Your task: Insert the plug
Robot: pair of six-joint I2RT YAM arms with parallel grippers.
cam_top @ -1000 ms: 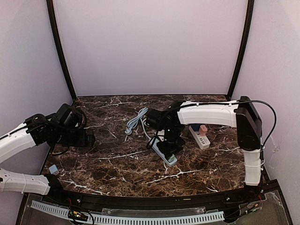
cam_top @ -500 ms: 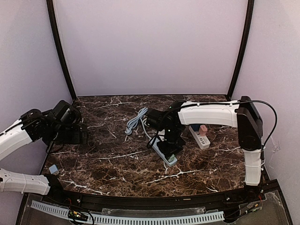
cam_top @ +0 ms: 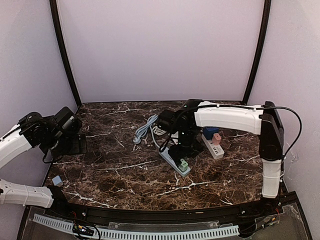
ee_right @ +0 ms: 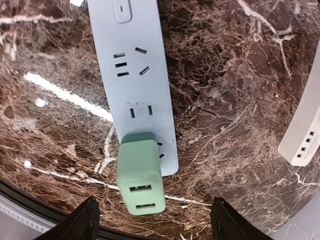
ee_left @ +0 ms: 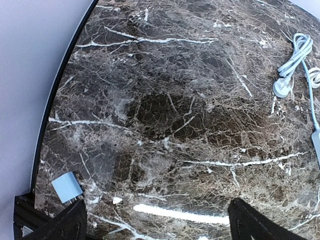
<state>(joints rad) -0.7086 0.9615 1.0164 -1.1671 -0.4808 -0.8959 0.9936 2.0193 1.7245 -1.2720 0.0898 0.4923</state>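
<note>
Marble table (cam_top: 115,175) carries a pale blue strip (ee_right: 135,75) near its middle. Green plug (ee_right: 140,181) stands in the strip's near-end socket, apparently seated; prongs hidden. Right gripper (ee_right: 156,224) hangs directly above that end, jaws wide apart and empty, the strip's long axis crossing their gap. Left gripper (ee_left: 157,227), jaws likewise apart, sits well left of the strip. Right arm is nearer.

light: bright, even, overhead | glare: white streaks on glossy tabletop (ee_right: 60,92) | shadows: soft | wrist views: sharp, edges bowed
</note>
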